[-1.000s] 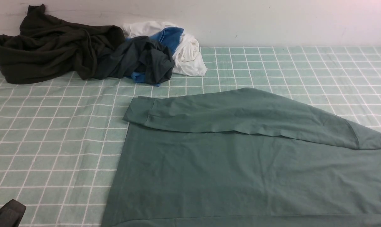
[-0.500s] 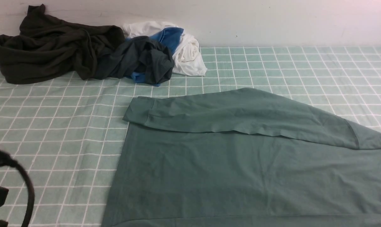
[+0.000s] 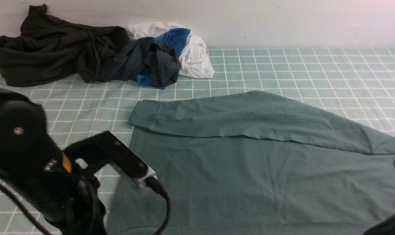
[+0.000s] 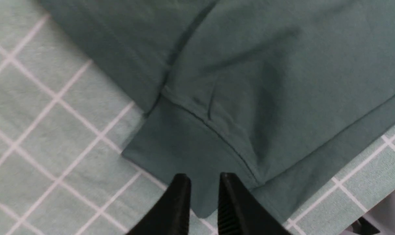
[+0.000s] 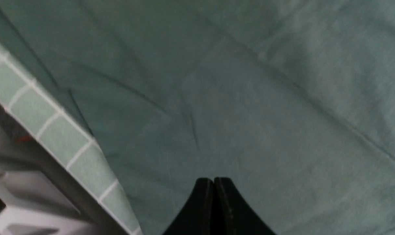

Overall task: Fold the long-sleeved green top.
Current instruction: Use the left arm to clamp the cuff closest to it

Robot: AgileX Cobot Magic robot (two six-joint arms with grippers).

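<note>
Green long-sleeved top (image 3: pixel 249 169): flat, banded corner just ahead of left fingers (image 4: pixel 181 199), body under right fingers (image 5: pixel 204 202)
Left fingers: slightly parted, empty
Right fingers: clenched, empty
Handling: likely soft, limp, light; pinch banded corner

The green top (image 3: pixel 249 169) is matt knit cloth, fine-grained and smooth, with a stitched seam at the cuff band. The checked cloth (image 3: pixel 315 65) under it is a soft, matt weave, faintly fuzzy. The dark olive garment (image 3: pixel 54 52), the grey-and-blue garment (image 3: pixel 151 62) and the white garment (image 3: pixel 194 55) are dull, crumpled cloth. The left arm (image 3: pixel 18 147) has a black plastic shell with a slight sheen and 1 bright metal screw (image 3: pixel 18 131); its cable (image 3: pixel 166 209) is glossy black. The left claw (image 4: pixel 203 177) is matt black plastic, ridged on its inner faces; the right claw (image 5: pixel 213 181) is equally dull black.
</note>
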